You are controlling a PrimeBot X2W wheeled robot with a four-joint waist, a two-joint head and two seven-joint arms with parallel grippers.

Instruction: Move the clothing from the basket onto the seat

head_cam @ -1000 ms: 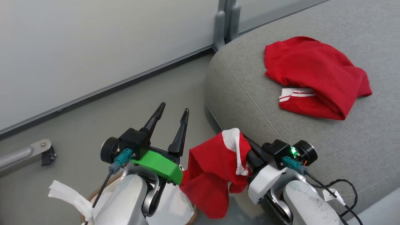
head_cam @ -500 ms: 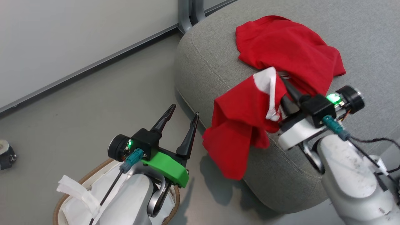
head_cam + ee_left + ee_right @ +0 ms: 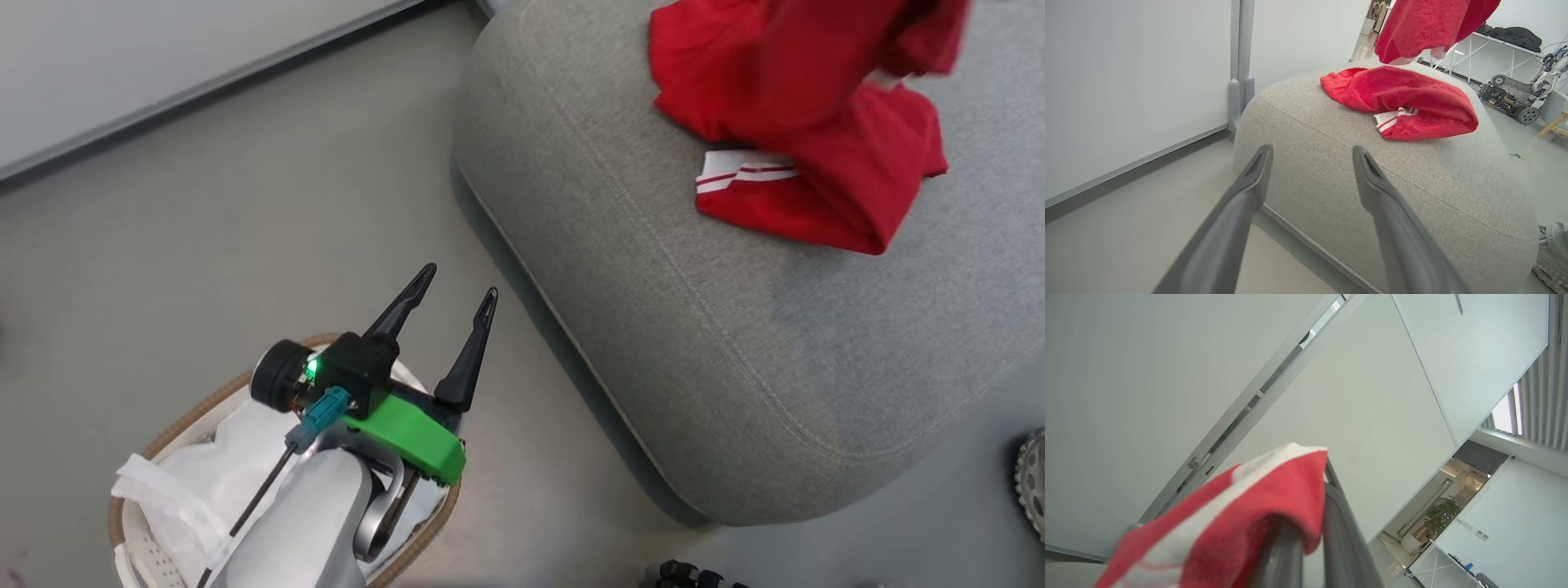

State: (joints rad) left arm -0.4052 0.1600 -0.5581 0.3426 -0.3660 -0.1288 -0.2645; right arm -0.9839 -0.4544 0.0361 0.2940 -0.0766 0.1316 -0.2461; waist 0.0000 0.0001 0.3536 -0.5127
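Note:
One red garment (image 3: 824,204) with a striped white cuff (image 3: 743,171) lies crumpled on the grey seat (image 3: 735,351), and also shows in the left wrist view (image 3: 1404,102). A second red garment (image 3: 784,57) hangs blurred above it, its lower end seen in the left wrist view (image 3: 1425,28). My right gripper (image 3: 1318,477) is shut on this garment's white-banded edge (image 3: 1241,522), which drapes over one finger. Near the seat's corner, my left gripper (image 3: 453,290) stands open and empty above the basket (image 3: 175,429). Its fingers (image 3: 1241,204) point at the seat's side. The basket's white liner (image 3: 212,474) shows, and my left arm covers part of the inside.
A pale wall with a grey baseboard and a grey post (image 3: 1240,81) runs behind the seat. Bare floor lies between basket and seat. A toothed wheel (image 3: 1033,482) sits at the right edge and wheeled equipment (image 3: 1511,94) beyond the seat.
The head camera has shifted. My right gripper has carried the held garment up from the seat's edge to above the garment lying there. The left gripper stays open over the basket.

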